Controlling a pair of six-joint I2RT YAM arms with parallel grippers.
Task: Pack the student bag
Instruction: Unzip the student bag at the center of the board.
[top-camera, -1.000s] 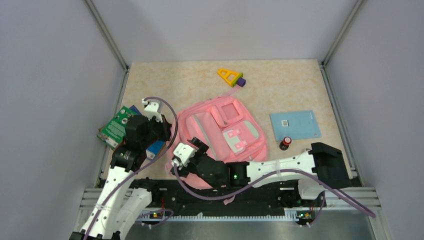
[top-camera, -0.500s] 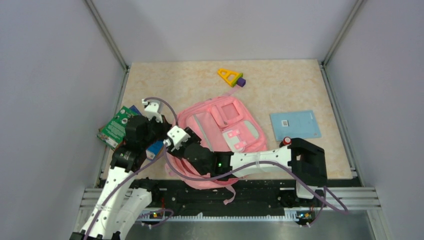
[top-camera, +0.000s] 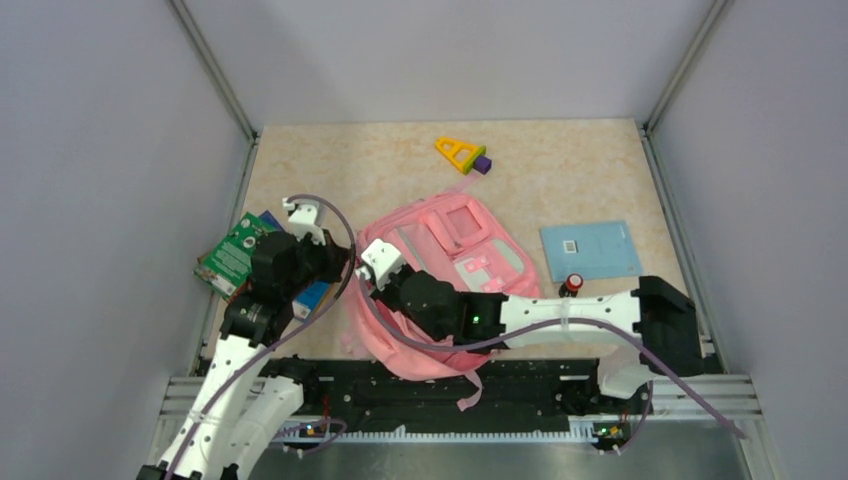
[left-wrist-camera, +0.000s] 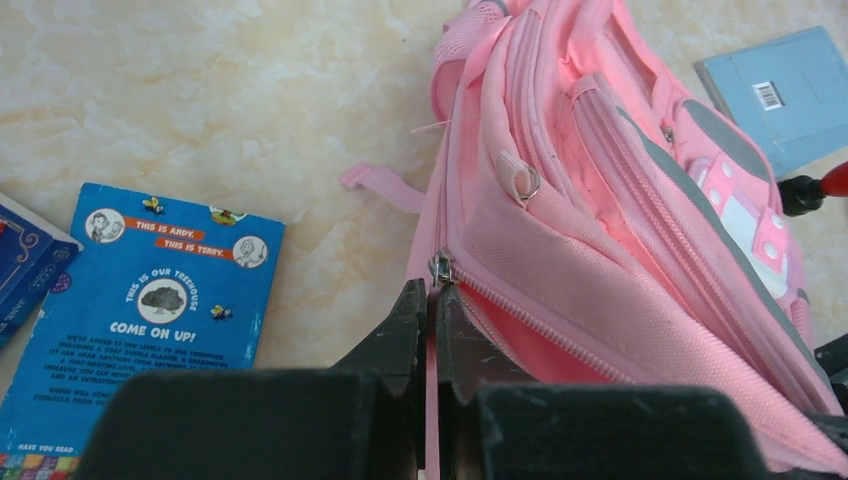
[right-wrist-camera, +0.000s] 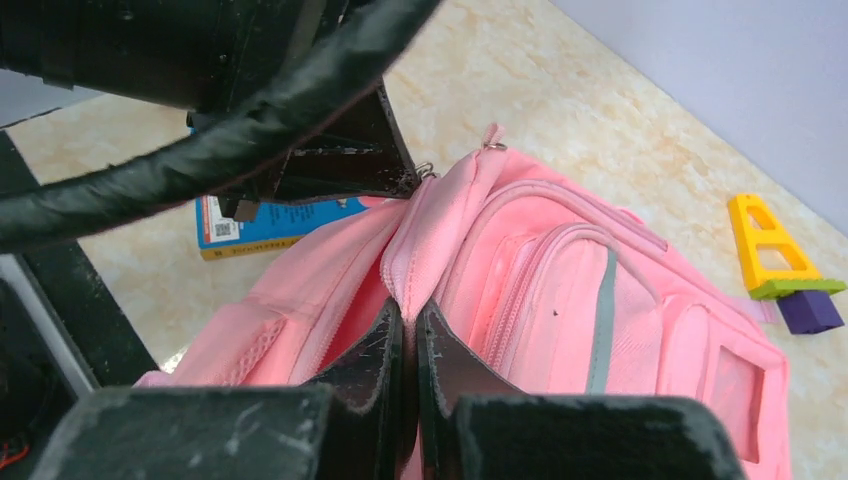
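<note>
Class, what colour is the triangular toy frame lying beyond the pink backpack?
The triangular frame is yellow; the right wrist view shows it best.

A yellow triangle toy (top-camera: 458, 152) lies at the back — blue card (top-camera: 590, 250) right, green book (top-camera: 230, 256) left.

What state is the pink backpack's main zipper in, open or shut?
Partly open, apparently: the right end effector pinches one lip of the student bag, a gap beside it. How far, cannot tell.
</note>
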